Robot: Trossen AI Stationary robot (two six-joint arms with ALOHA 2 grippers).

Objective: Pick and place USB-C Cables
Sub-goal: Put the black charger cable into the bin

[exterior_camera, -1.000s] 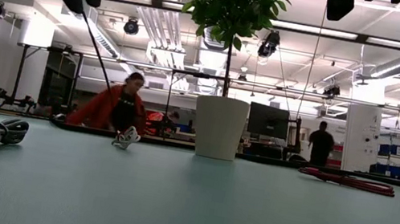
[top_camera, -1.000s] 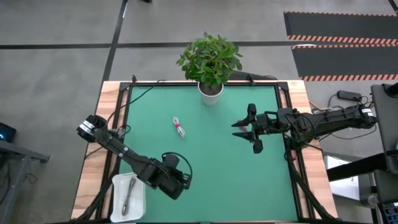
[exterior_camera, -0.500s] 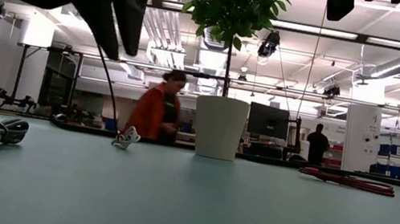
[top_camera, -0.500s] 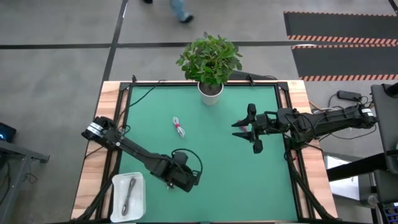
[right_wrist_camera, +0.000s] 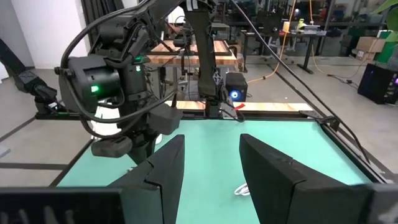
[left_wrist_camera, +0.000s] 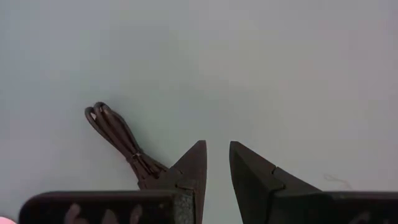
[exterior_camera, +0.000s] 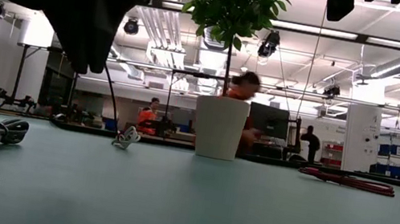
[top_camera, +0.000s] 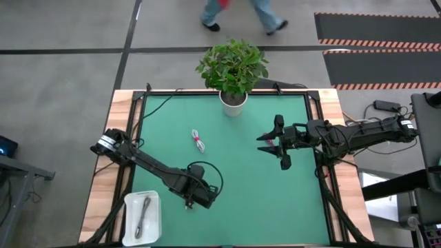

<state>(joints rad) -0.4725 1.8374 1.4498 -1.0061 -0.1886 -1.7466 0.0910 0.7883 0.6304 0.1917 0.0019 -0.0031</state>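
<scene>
My left gripper (left_wrist_camera: 217, 163) — released, narrow gap — sits beside the black cable (left_wrist_camera: 121, 140), not over it; closing now grabs only counter (left_wrist_camera: 298, 74).

Smooth matt green table mat (top_camera: 241, 172), pale wood frame (top_camera: 103, 186), glossy white tray (top_camera: 153, 224), braided black cable (left_wrist_camera: 121, 140).

The scene is evenly lit from bright ceiling strip lights (exterior_camera: 296, 26), against which the plant (exterior_camera: 230, 3) and a dark arm are silhouetted in the low view, while a walking person (top_camera: 238, 14) is blurred and only soft shadows are cast on the tabletop (top_camera: 234, 179).
</scene>
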